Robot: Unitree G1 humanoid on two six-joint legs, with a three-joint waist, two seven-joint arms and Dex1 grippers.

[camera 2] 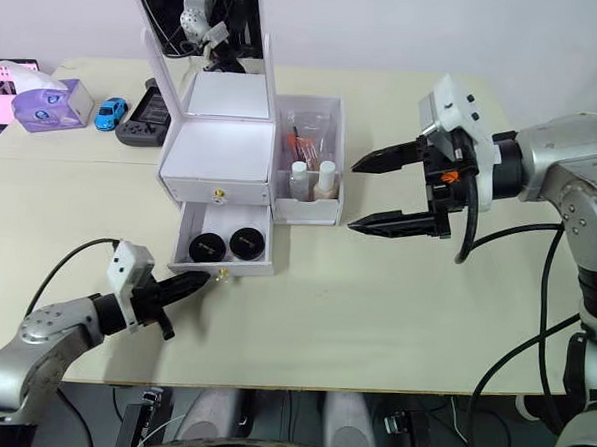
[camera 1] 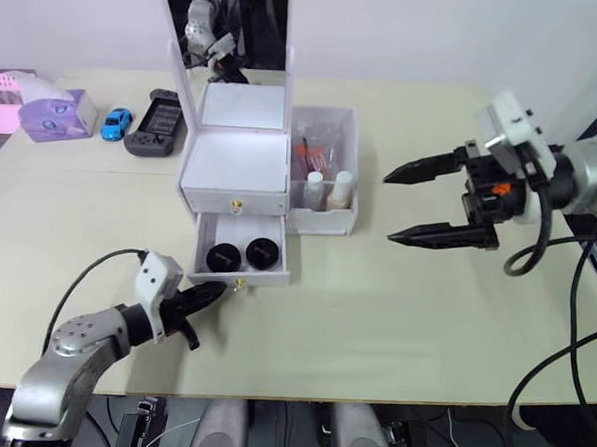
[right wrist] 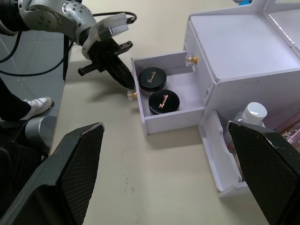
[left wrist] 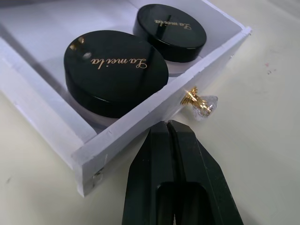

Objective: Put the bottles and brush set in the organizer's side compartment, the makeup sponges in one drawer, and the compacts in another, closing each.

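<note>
On our pale counter (camera 1: 394,319) the organizer (camera 1: 236,165) sits toward the far edge, its lower drawer (camera 1: 239,250) open holding two compacts (camera 1: 243,254); our left fingers (camera 1: 203,297), pressed together, should push its front squarely in, while our right fingers (camera 1: 420,202) spread wide, empty.

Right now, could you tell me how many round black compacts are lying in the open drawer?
2: both round black compacts lie side by side in the open lower drawer of the white plastic organizer, one on the robot's left, one on its right. None looks hidden.

table (camera 1: 394,319) | organizer (camera 1: 236,170) | toy car (camera 1: 115,124) | game controller (camera 1: 158,123) | purple-and-white box (camera 1: 54,114)
</note>
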